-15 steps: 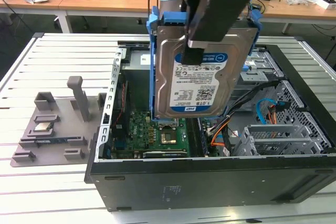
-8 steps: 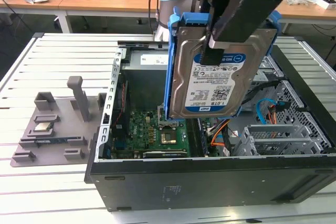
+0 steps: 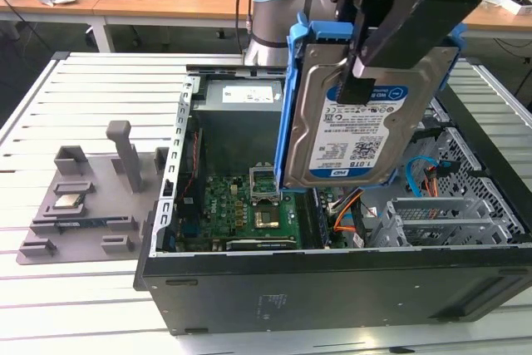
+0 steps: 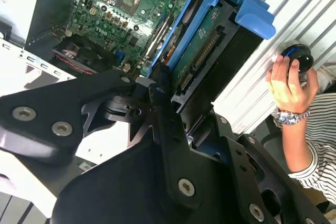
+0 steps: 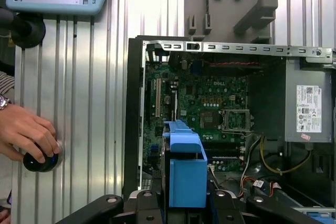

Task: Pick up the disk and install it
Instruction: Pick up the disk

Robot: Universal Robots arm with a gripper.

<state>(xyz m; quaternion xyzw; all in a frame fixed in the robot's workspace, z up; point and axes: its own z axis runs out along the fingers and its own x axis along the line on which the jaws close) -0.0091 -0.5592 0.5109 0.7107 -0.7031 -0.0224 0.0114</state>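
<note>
Sitting at the exterior view's left on the ribbed surface (image 3: 91, 81), a grey holder (image 3: 87, 234) is carrying a small chip (image 3: 66, 201). Beside it, an open computer case (image 3: 332, 288) is lying with its motherboard (image 3: 249, 214) exposed. Toward that view's right, the tool (image 3: 359, 85) is clenching the disk (image 3: 357, 143), which is hanging on edge over the case, label facing the camera.
</note>
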